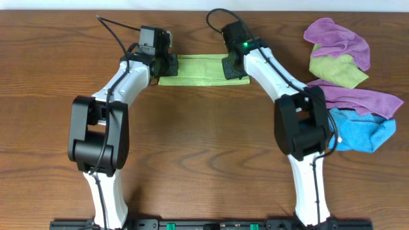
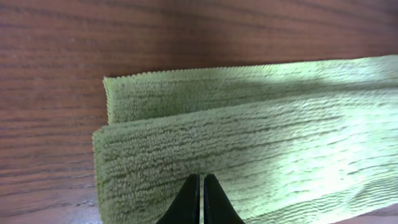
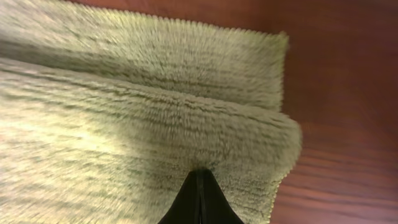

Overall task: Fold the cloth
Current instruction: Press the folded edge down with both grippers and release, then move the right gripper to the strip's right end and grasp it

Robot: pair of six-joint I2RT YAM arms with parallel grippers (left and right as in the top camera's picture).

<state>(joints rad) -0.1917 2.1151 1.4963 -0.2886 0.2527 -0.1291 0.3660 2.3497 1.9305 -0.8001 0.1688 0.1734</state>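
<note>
The lime-green cloth (image 1: 199, 69) lies as a long folded strip at the far middle of the table. My left gripper (image 1: 171, 64) is at its left end and my right gripper (image 1: 231, 66) at its right end. In the left wrist view the fingers (image 2: 203, 178) are shut over the upper layer of the cloth (image 2: 261, 137), with a lower layer showing beyond it. In the right wrist view the fingers (image 3: 200, 172) are shut, and the cloth (image 3: 155, 112) puckers at their tips. The white tag is hidden.
A pile of other cloths lies at the right: a purple one (image 1: 339, 38), an olive-green one (image 1: 339, 70), a second purple one (image 1: 361, 99) and a blue one (image 1: 361, 133). The wooden table (image 1: 204, 140) extends in front of the arms.
</note>
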